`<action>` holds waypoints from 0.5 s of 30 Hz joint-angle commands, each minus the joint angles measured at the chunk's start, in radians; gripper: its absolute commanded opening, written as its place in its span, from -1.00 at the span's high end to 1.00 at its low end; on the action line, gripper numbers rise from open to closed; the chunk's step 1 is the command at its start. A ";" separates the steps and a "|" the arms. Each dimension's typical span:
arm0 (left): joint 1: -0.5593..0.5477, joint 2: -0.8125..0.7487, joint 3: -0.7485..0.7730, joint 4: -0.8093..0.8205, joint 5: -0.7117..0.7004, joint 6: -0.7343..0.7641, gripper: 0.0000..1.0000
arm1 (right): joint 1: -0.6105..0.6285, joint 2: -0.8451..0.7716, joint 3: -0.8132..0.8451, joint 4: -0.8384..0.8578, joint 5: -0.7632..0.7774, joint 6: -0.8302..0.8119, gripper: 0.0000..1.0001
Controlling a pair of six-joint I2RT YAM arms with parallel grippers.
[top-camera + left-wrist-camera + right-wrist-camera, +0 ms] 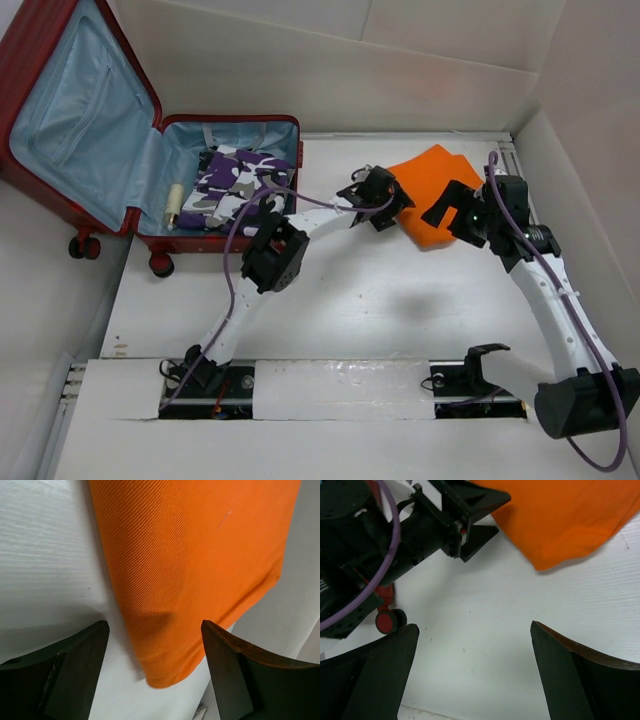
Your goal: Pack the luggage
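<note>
Luggage: the red luggage [90, 110] lay open in the upper left of the top view, its lid leaning back and showing light blue lining. The lower half sat flat at the left border of the table [400, 300], dark wheels toward the bottom of the frame.
Inside the luggage: a purple, white and grey patterned garment [235, 185] filled most of the lower half. A cream-coloured roll [174, 205] lay just beside it on the left.
Orange cloth: a folded orange cloth [430, 185] rested on the table right of centre, well apart from the luggage.
Left pincer: the left pincer [383, 203] was at the cloth's left edge. In its wrist view the left pincer [154, 627] was released, jaws spread wide, and a corner of the orange cloth [200, 555] lay between them. Whether either finger touched the fabric could not be told.
Right pincer: the right pincer [450, 208] was over the cloth's right part. In its wrist view the right pincer [474, 630] was also released and grasping nothing, with bare table between its jaws. The orange cloth [565, 520] lay in the upper right of that frame and the left arm's pincer [465, 510] at upper left.
Wheel: one red-and-dark wheel [387, 621] of the luggage showed at the left of the right wrist view.
</note>
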 commanded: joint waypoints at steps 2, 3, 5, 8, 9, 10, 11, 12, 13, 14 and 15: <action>-0.020 0.090 0.057 -0.066 -0.119 -0.129 -0.40 | 0.023 -0.047 0.017 -0.012 -0.058 0.009 -1.00; -0.020 0.100 0.070 -0.066 -0.119 -0.157 -0.37 | 0.023 -0.058 0.026 -0.012 -0.069 0.009 -1.00; -0.020 0.148 0.158 -0.092 -0.151 -0.188 -0.27 | 0.023 -0.070 0.037 -0.024 -0.098 0.009 -1.00; -0.020 0.176 0.229 -0.121 -0.162 -0.217 0.15 | 0.023 -0.104 0.063 -0.044 -0.108 -0.002 -1.00; -0.009 0.176 0.218 -0.089 -0.162 -0.246 0.43 | 0.023 -0.104 0.078 -0.056 -0.118 -0.011 -1.00; -0.009 0.176 0.218 -0.076 -0.162 -0.261 0.60 | 0.023 -0.119 0.087 -0.076 -0.118 -0.011 -1.00; 0.003 0.176 0.206 -0.060 -0.143 -0.261 0.74 | 0.032 -0.130 0.098 -0.087 -0.118 -0.023 -1.00; 0.014 0.176 0.206 -0.047 -0.142 -0.261 0.88 | 0.044 -0.130 0.116 -0.101 -0.118 -0.023 -1.00; 0.014 0.176 0.206 -0.047 -0.142 -0.251 1.00 | 0.045 -0.139 0.117 -0.110 -0.118 -0.033 -1.00; 0.014 0.165 0.221 -0.035 -0.142 -0.223 1.00 | 0.055 -0.153 0.117 -0.119 -0.118 -0.033 -1.00; 0.014 0.138 0.241 -0.035 -0.159 -0.185 1.00 | 0.055 -0.153 0.126 -0.119 -0.118 -0.033 -1.00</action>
